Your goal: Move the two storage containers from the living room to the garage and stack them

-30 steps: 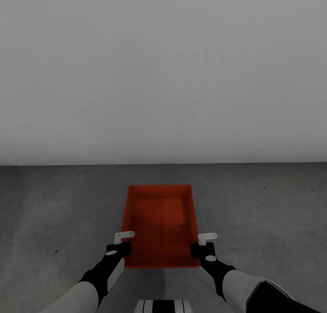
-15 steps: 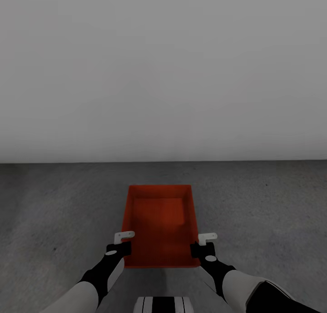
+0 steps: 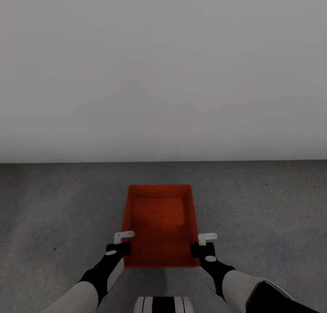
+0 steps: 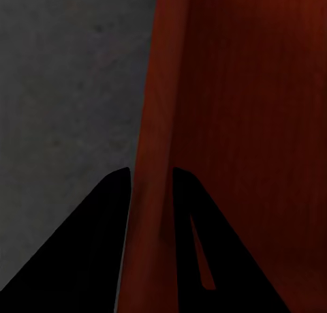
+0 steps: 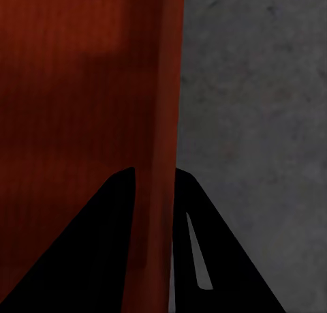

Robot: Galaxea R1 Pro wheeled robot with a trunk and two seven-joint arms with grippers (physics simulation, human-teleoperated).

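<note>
Tools [image 3: 119, 242] [image 3: 203, 243] — thin-walled rectangular bin [image 3: 160, 222]

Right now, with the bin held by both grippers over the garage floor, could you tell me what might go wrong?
1. Each gripper, left and right, pinches only a thin side wall of the bin; uneven release could tip it.
2. Both grips sit near the bin's near end, so the far end may sag or strike the floor first.
3. The wall stands just beyond; driving forward could ram the bin into it.
</note>
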